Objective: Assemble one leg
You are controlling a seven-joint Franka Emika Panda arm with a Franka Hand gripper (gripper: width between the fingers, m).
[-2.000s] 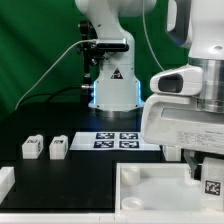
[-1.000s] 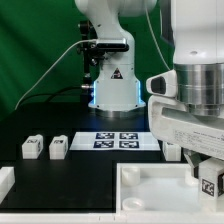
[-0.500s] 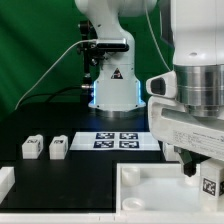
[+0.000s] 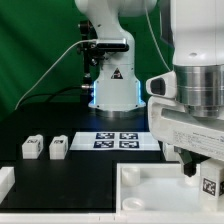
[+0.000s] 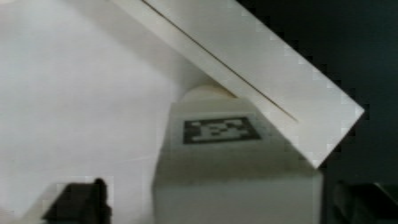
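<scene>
A leg (image 4: 210,185), a white peg with a square tag, stands upright at the corner of the large white board (image 4: 150,195) at the exterior view's lower right. My gripper (image 4: 200,168) is straddling it from above. In the wrist view the leg (image 5: 221,130) fills the space between my fingers. One dark finger (image 5: 75,200) stands off it with a strip of board showing between. The other finger (image 5: 365,200) lies right beside it. The gripper (image 5: 222,205) is open. Two more legs (image 4: 32,148) (image 4: 58,148) lie on the black table at the exterior view's left.
The marker board (image 4: 120,140) lies flat mid-table in front of the arm's base (image 4: 112,90). Another white part (image 4: 5,182) shows at the exterior view's lower left edge. The board's raised rim (image 4: 128,172) runs along its near-left corner.
Two seconds ago the wrist was turned differently and the leg's tag sat slightly further right. Over the last second the arm and the leg have stayed still.
</scene>
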